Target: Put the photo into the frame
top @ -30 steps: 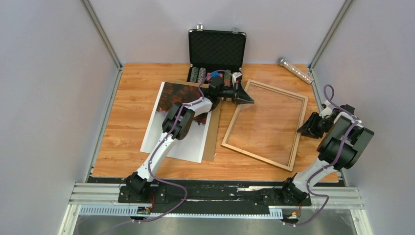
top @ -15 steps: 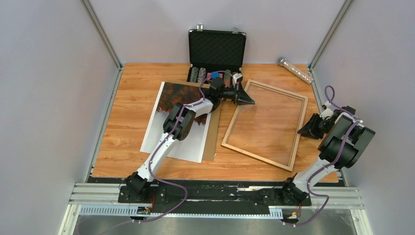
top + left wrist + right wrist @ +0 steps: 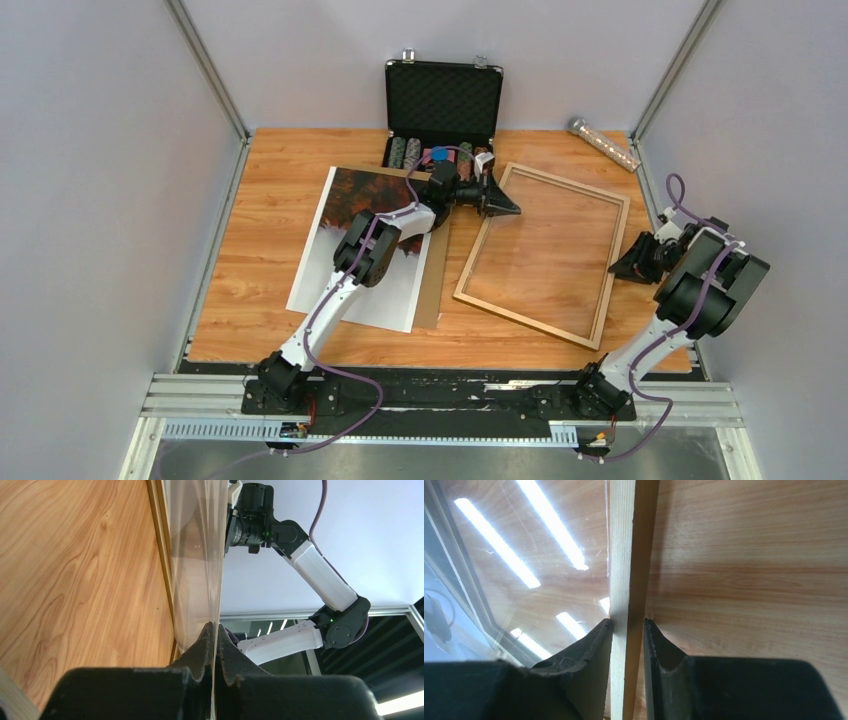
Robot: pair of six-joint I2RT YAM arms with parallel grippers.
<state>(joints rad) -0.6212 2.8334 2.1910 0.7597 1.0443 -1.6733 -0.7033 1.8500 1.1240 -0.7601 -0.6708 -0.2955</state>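
The clear pane is pinched edge-on in the tightly closed left gripper at the frame's far-left corner. The frame's right rail is clamped by the right gripper. The photo is laid face up just left of the frame, on the backing panel.

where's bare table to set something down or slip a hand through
Bare table: the far-left corner between wall, photo and black case; the near-edge strip before photo and frame. Crowded: mid-table, where the left gripper pinches the clear pane by the case; the right gripper clamps the frame's right rail.
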